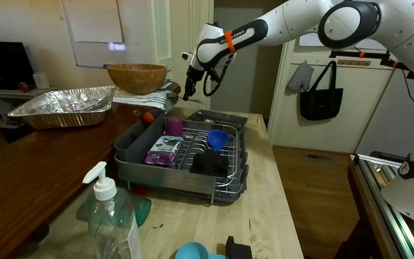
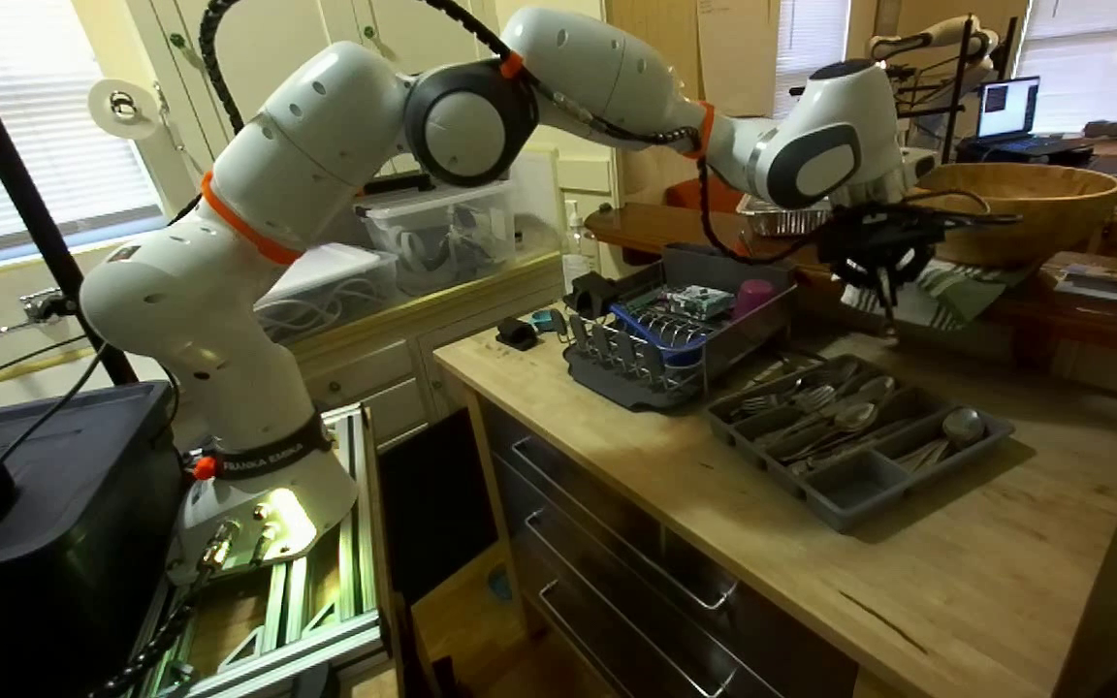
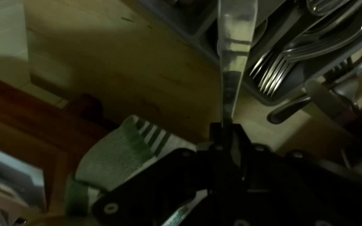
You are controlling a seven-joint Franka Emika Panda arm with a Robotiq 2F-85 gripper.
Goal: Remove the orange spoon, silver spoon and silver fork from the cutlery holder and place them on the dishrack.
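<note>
Silver utensil [image 3: 237, 40] (type unclear), presumably in transfer, is pinched by the gripper [image 3: 227, 129] apart from the dishrack [image 1: 178, 181], where lowering is next required.

In an exterior view the camera stood close by a pump bottle [image 1: 111, 216], toward eight o'clock, and faced along the counter [image 1: 261, 208] past the dishrack [image 1: 171, 178]. In an exterior view it looked down from farther back at the counter's opposite end, the robot's base [image 2: 272, 494] at eight o'clock; both shared dishrack, counter and arm [image 2: 466, 131]. The wrist view, too dim to judge its tilt surely, looked closely down on the cutlery tray [image 3: 297, 80] between one and two o'clock, the gripper [image 3: 227, 127] at five.
</note>
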